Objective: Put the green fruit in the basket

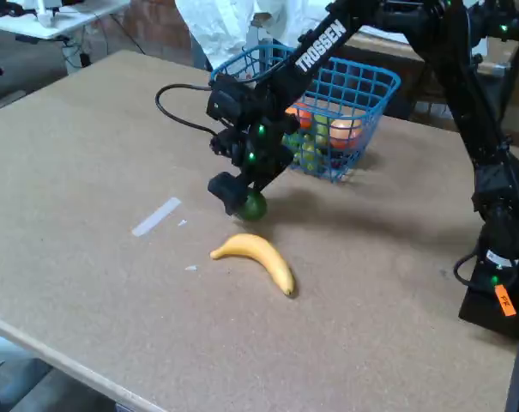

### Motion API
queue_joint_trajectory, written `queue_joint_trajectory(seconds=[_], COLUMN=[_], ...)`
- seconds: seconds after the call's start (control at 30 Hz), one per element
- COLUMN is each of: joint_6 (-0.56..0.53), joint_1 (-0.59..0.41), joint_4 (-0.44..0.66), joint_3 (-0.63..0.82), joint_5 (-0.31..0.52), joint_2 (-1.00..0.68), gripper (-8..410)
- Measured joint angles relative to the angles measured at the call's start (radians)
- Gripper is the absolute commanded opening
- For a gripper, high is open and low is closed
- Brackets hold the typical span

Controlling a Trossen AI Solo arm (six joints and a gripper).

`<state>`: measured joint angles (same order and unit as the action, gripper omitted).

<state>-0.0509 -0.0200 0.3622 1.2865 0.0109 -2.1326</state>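
The green fruit, a small dark green oval, sits at the tip of my gripper, above the banana. One black finger stands open beside its left side; the other finger is hidden behind the fruit. The gripper is open over the fruit. Whether the fruit still touches the table is unclear. The blue wire basket stands behind the arm, to the upper right. It holds orange and pale green fruit.
A yellow banana lies just in front of the gripper. A strip of white tape is on the table to the left. The arm's base stands at the right edge. White plastic sheeting hangs behind the basket.
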Motion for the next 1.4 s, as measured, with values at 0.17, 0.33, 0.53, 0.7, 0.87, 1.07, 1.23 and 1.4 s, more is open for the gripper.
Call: queue_joint_trajectory(seconds=[0.17, 0.33, 0.53, 0.7, 0.87, 1.07, 1.23, 1.4], joint_6=[0.001, 0.002, 0.019, 0.026, 0.027, 0.027, 0.027, 0.027], joint_1=[-0.003, -0.006, -0.006, -0.006, -0.006, -0.006, -0.006, -0.006], joint_4=[0.0, -0.003, -0.014, -0.018, -0.018, -0.022, -0.023, -0.025], joint_3=[0.0, 0.0, 0.0, -0.001, -0.002, -0.002, -0.002, -0.002], joint_5=[0.029, 0.034, 0.037, 0.037, 0.037, 0.037, 0.037, 0.037], joint_2=[0.0, 0.0, 0.0, 0.0, 0.0, 0.0, 0.0, 0.0], gripper=[400, 400, 398, 378, 347, 307, 267, 215])
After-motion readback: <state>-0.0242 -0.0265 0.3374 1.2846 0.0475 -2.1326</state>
